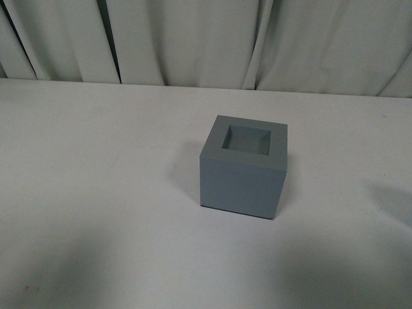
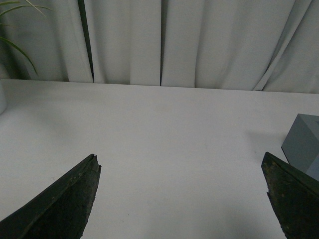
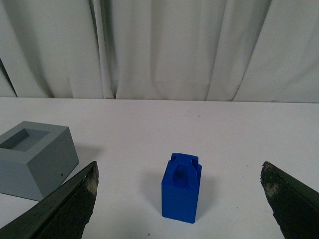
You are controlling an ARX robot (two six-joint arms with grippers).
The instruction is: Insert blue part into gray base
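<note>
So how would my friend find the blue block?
Start at the white table in front of the pale curtains. Two blocks stand on it, apart. Unlike the wide gray base with its square hole on top, the blue part is bright blue, narrow and tall, with a little loop on top.

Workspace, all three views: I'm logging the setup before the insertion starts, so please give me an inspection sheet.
Surface: white table, matte, some soft shadows.
Job's things: gray base upright, recess empty; blue part upright on the table, apart from the base.
Clutter: edge of a white object at the table's far left.
Grippers: left gripper open, empty; right gripper open, empty, facing the blue part.
Cables: nothing seen.
Surroundings: white curtain behind the table; plant leaves in the left wrist view.
</note>
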